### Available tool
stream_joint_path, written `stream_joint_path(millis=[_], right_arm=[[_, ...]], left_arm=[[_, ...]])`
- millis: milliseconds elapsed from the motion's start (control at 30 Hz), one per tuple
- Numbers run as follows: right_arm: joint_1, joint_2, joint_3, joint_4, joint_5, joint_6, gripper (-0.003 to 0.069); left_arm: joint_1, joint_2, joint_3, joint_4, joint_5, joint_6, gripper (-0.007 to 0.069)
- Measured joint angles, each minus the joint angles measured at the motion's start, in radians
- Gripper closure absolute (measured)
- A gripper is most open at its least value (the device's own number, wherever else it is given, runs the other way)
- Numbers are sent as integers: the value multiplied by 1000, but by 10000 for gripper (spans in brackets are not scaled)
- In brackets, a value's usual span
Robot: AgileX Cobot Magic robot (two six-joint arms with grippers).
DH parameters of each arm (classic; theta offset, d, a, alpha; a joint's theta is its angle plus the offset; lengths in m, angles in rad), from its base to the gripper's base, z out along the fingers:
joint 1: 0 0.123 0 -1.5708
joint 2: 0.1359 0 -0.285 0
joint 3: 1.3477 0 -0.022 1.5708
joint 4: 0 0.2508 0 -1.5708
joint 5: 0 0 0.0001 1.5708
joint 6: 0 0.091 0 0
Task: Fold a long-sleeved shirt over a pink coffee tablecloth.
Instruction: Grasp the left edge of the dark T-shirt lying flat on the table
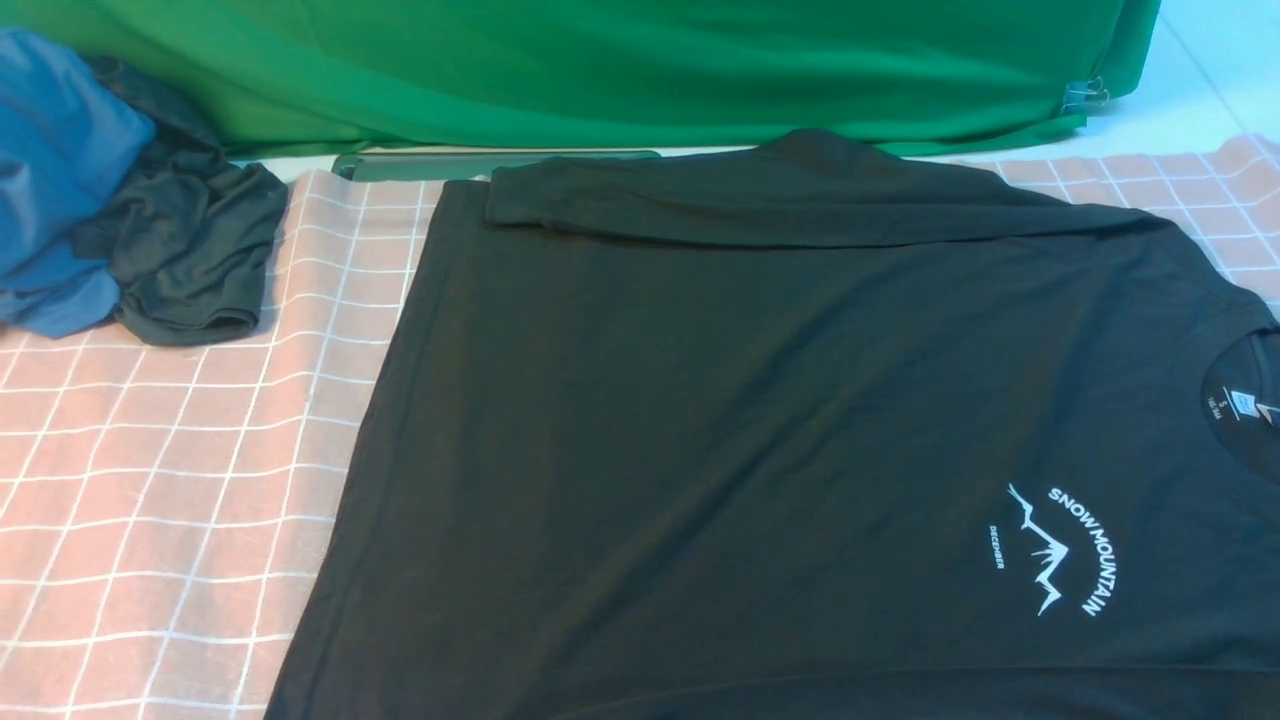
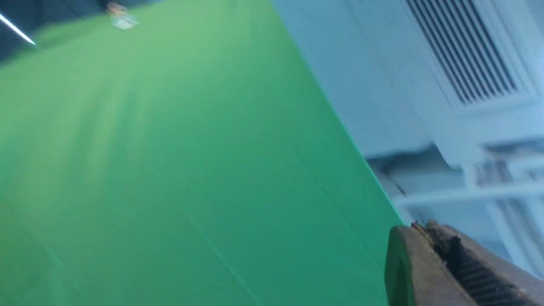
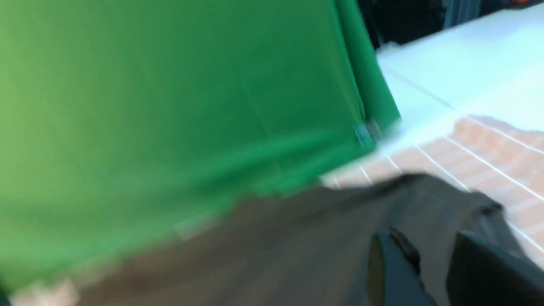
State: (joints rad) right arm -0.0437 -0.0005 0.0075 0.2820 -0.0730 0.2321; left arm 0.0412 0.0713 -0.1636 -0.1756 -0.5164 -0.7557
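Front view: one long-sleeved shirt (image 1: 760, 420), black soft knit, lies flat on the single pink coffee tablecloth (image 1: 150, 500) with its white grid. One blue garment (image 1: 50, 170) and one dark crumpled garment (image 1: 190, 250) sit at the tablecloth's far left corner.

Left wrist view: the left gripper (image 2: 423, 231) has its jaws shut on nothing in the air, with smooth green cloth (image 2: 170, 170) in the background.

Right wrist view, blurred: the right gripper (image 3: 429, 246) has its two dark fingers partly apart over the shirt.

Soft light is filling the sharp front view, where the long-sleeved shirt (image 1: 700, 420) is reading very dark and casting only a faint shadow onto the pink coffee tablecloth (image 1: 150, 480) along its 9 o'clock edge. The left wrist view is showing mild motion blur across the green cloth (image 2: 170, 170), its 3 o'clock side looking pale and bluish. The right wrist view is smearing heavily, blurring the right end effector (image 3: 429, 255) at 5 o'clock.
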Motion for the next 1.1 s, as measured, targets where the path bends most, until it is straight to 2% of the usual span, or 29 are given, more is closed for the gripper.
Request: stream_joint_path(millis=[67, 133, 200, 233, 267, 333, 400, 433, 500, 533, 567, 633, 700, 800, 900, 967, 1100], right_arm=[[0, 0, 0, 4, -36, 24, 421], [0, 0, 0, 8, -83, 48, 421], [0, 0, 0, 8, -104, 58, 421], [0, 0, 0, 10, -124, 75, 423], [0, 0, 0, 10, -143, 93, 426], [8, 0, -14, 12, -134, 127, 452], [30, 7, -79, 6, -41, 118, 507], [33, 12, -100, 4, -15, 108, 524], [70, 79, -250, -3, 151, 4, 606], [76, 87, -263, -6, 164, -5, 610], [98, 153, -355, -10, 272, -84, 617], [127, 271, -479, -11, 398, -165, 619], [152, 408, -592, -13, 521, -226, 619], [179, 560, -679, -9, 656, -314, 619], [201, 669, -698, 30, 708, -379, 620], [216, 709, -697, 60, 724, -401, 620], [256, 744, -674, 84, 726, -421, 620]], left_arm=[[0, 56, -104, 85, 127, -51, 611], [0, 188, -297, 217, 400, -122, 611], [0, 322, -434, 251, 619, -88, 611], [0, 407, -527, 239, 794, 18, 611], [0, 466, -562, 217, 893, 78, 611], [0, 630, -668, 116, 1141, 311, 611], [0, 771, -702, 0, 1300, 452, 611], [0, 771, -703, 0, 1315, 465, 611], [-5, 938, -697, -118, 1471, 583, 613], [-5, 948, -697, -123, 1478, 588, 613], [-29, 1009, -681, -140, 1510, 610, 613], [-102, 1055, -646, -125, 1506, 608, 613], [-229, 1072, -606, -75, 1490, 571, 613], [-432, 1078, -553, -5, 1452, 456, 613], [-591, 1087, -494, 68, 1380, 354, 613], [-660, 1096, -465, 117, 1330, 302, 613], [-720, 1123, -427, 165, 1285, 255, 602]])
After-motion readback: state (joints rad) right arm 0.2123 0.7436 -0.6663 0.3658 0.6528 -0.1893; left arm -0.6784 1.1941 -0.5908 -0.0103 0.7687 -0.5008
